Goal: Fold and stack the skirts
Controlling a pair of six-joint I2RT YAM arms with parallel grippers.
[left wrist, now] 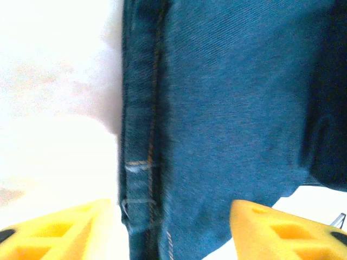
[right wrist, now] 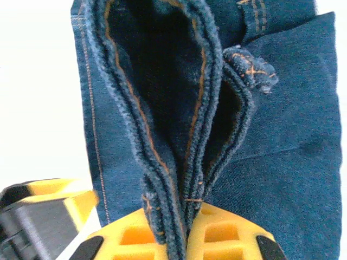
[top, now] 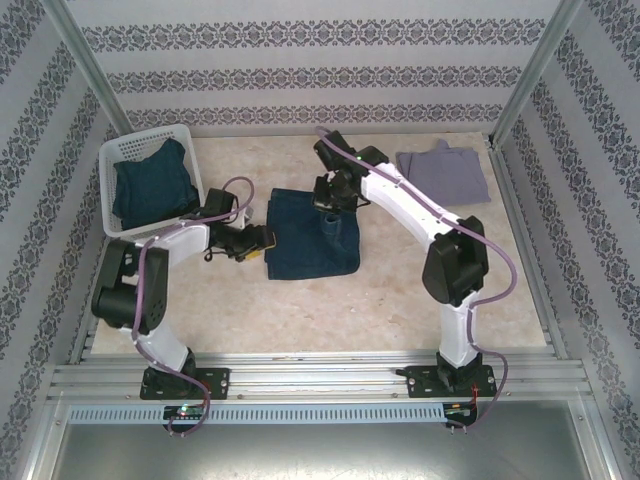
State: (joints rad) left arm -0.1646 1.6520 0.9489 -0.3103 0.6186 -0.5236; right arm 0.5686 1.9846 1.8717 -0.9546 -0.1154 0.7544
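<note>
Three garments lie across a pale marbled table. Largest is a dark blue denim skirt, spread near the table's middle between the two arms. A white plastic mesh basket at the back left corner holds a crumpled dark teal garment. A light grey-lavender skirt lies flat at the back right, well apart from the rest. The right gripper is over the denim skirt's rear half, its yellow fingers pressed together on a bunched ridge of hemmed folds. The left gripper is at the skirt's left edge, jaws spread, with the stitched seam lying loose between its yellow fingers.
</note>
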